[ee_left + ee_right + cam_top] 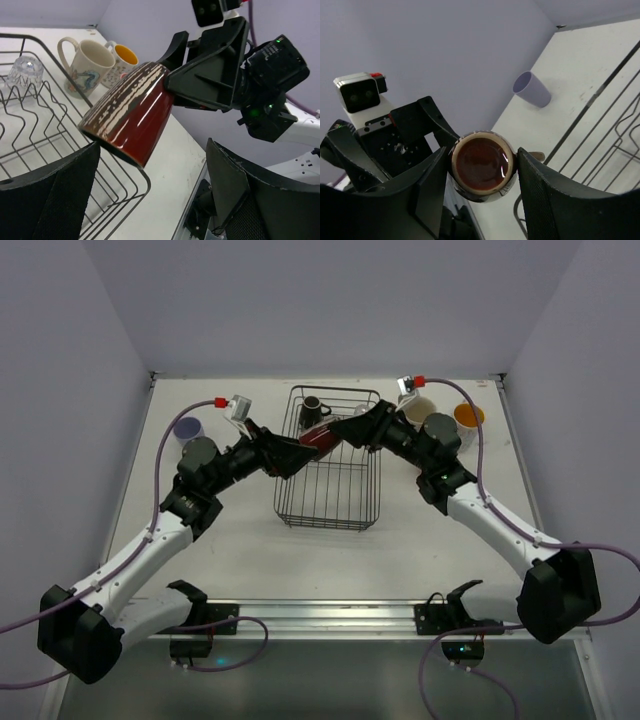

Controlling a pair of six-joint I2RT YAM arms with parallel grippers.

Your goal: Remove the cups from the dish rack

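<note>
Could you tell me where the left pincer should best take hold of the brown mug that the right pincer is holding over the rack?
Probably the brown mug's free end, gripped across its round body, coming in from the left arm's side. The mug hangs tilted, the right pincer clamps its far end, and the bare end points between the open left pincer's fingers.

Background stuff: a plain white table, pale lavender walls boxing it in from 9 through 12 to 3 o'clock, and a silver metal rail along its 6 o'clock edge.
</note>
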